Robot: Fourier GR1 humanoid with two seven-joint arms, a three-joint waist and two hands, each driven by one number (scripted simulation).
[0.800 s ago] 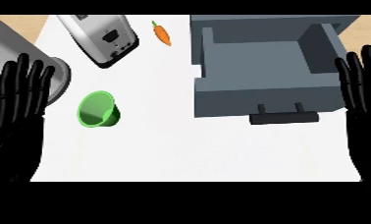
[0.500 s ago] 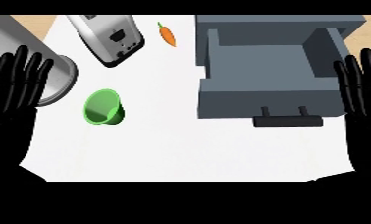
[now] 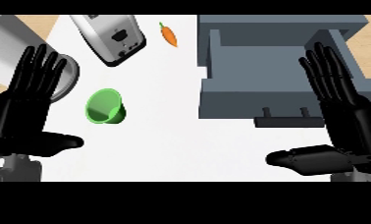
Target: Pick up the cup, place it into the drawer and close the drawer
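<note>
A green cup [image 3: 107, 106] stands upright on the white counter, left of centre. To its right the grey drawer [image 3: 279, 101] is pulled open and holds nothing, its dark handle [image 3: 288, 118] facing me. My left hand [image 3: 27, 104] is open at the left edge, fingers up, a short way left of the cup and not touching it. My right hand [image 3: 337, 117] is open too, fingers straight, over the drawer's right side with the thumb below the drawer's front.
A silver toaster [image 3: 111, 36] lies tilted at the back left. A small carrot [image 3: 169, 35] rests between it and the drawer. A large metal pot [image 3: 25, 57] sits at the far left, partly behind my left hand. Bare counter lies in front of the cup.
Both hands have moved inward and further into view, thumbs now showing. The right hand now overlaps the drawer's right side. The cup and drawer show no movement on the counter.
</note>
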